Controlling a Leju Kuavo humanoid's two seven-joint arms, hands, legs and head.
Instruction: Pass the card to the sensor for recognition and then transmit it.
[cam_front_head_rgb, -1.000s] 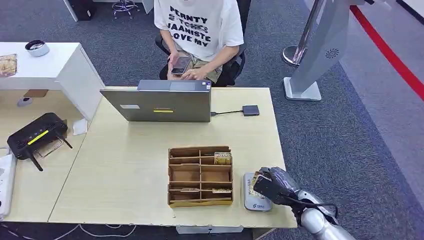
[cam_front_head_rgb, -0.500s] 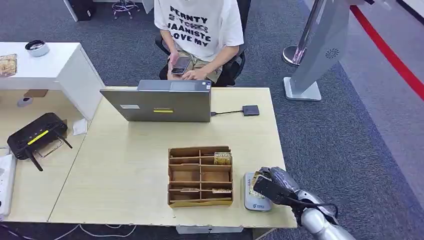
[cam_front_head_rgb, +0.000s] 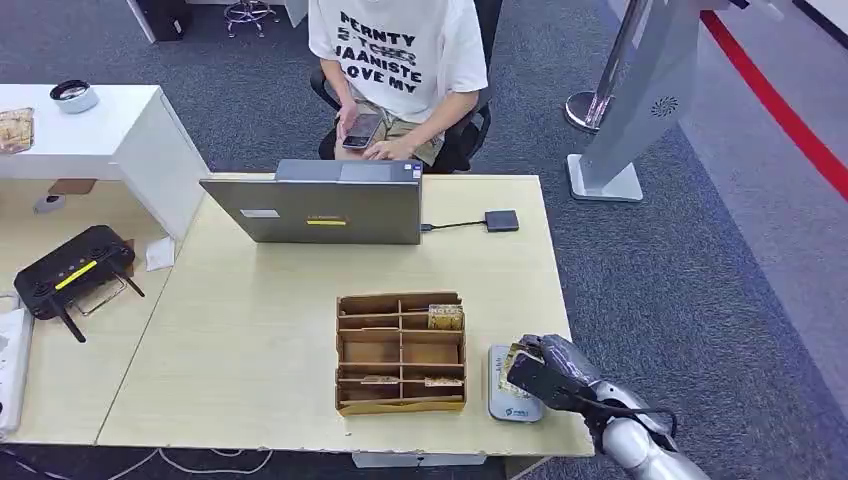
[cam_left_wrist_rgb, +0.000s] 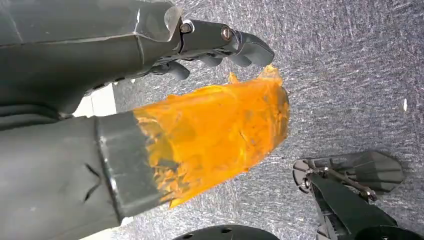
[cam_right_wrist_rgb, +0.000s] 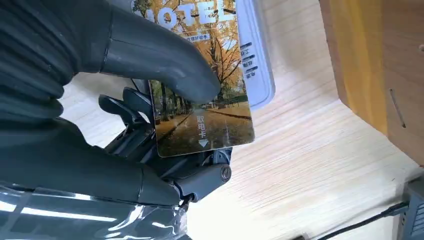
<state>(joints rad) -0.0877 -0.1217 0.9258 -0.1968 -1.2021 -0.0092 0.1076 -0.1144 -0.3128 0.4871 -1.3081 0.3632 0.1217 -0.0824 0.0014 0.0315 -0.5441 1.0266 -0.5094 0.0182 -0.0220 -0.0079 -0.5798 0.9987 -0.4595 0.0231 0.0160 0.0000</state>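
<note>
On the big wooden table (cam_front_head_rgb: 280, 330), which fills most of my head view, I see an open laptop (cam_front_head_rgb: 330, 208) at the far edge, in front of a seated person (cam_front_head_rgb: 400, 60). Near the front edge stands a brown cardboard organizer (cam_front_head_rgb: 400, 352) with several compartments; cards stand in the far right compartment and lie in two of the near ones. Just beside its right wall lies the grey sensor pad (cam_front_head_rgb: 510, 390), close to the table's right front corner, with carpet floor beyond the edge. My right hand (cam_front_head_rgb: 545, 375) grasps the card (cam_right_wrist_rgb: 202, 100), thumb pressed on its printed face, and holds it over the sensor pad; whether it touches the pad I cannot tell. My left hand (cam_left_wrist_rgb: 150, 100) hangs over the carpet, grasping nothing, its thumb wrapped in orange tape.
</note>
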